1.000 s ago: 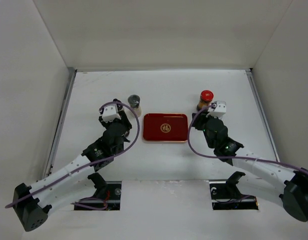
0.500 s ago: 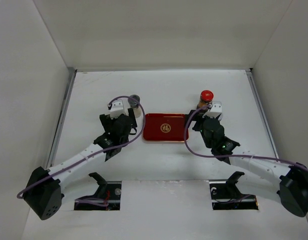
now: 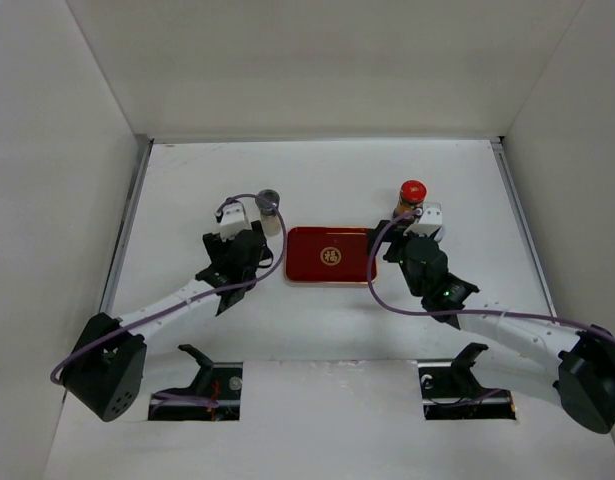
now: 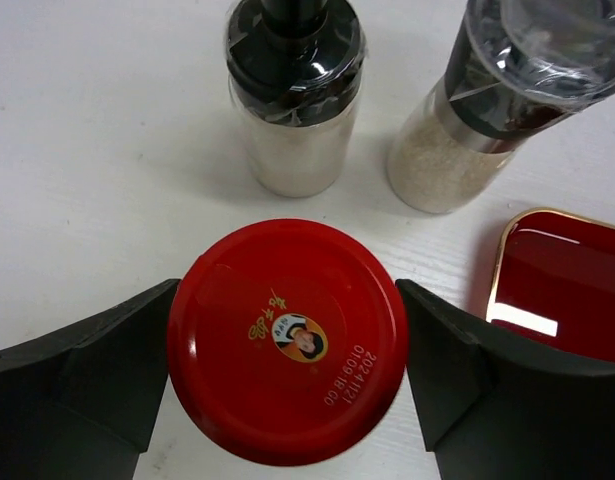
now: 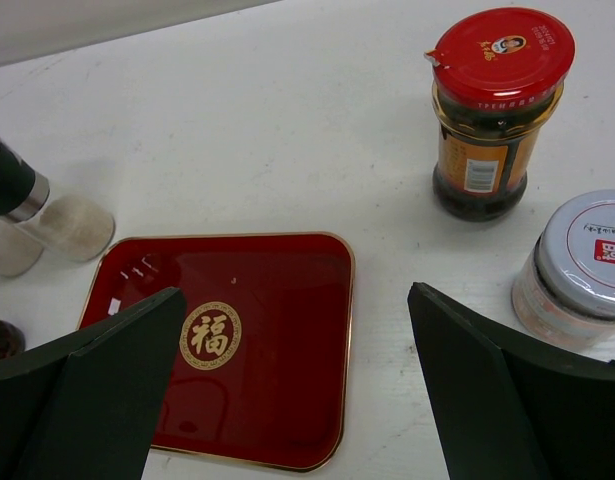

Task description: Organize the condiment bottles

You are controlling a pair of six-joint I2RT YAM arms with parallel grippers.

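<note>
In the left wrist view a red-capped jar (image 4: 287, 340) stands between the black fingers (image 4: 107, 380) of my left gripper (image 4: 287, 350), which are closing around it. Just beyond stand a black-capped shaker (image 4: 295, 110) with white contents and a grey-capped bottle (image 4: 487, 110) with a pale body. From above, the left gripper (image 3: 253, 234) covers the jar, and only the grey-capped bottle (image 3: 268, 203) shows. My right gripper (image 5: 297, 380) is open over the tray's right edge. A second red-capped jar (image 5: 495, 110) (image 3: 412, 196) and a silver-lidded jar (image 5: 585, 268) stand ahead of it.
The flat red tray (image 3: 330, 256) with a gold emblem lies between the two arms and holds nothing (image 5: 267, 300). White walls (image 3: 77, 200) close in the table on the left, back and right. The arms' bases are at the near edge.
My left gripper has moved down toward the table, opened wide, then closed in on the red-capped jar. My right gripper has opened wide and shifted slightly left.
</note>
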